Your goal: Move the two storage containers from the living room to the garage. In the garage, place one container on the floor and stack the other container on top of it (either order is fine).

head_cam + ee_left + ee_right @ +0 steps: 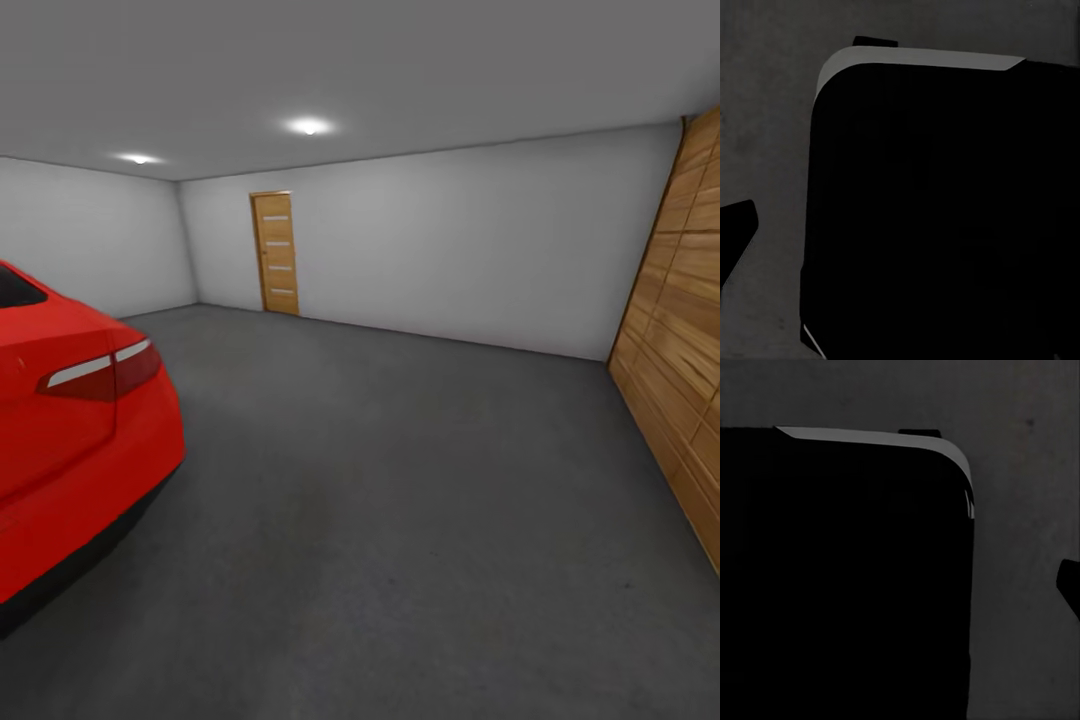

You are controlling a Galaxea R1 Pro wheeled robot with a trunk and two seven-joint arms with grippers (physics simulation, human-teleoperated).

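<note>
Car (70, 420) left, sliding door (680, 340) right, door (275, 252) in far wall.

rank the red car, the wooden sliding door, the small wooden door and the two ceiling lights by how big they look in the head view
1. red car, cut off by the frame and nearest the camera
2. wooden sliding door, also cut off
3. small wooden door, far off
4. two ceiling lights, both tiny and too alike to rank

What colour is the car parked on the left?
Bright red, with a black lower bumper; the car shows best in the head view.
</note>
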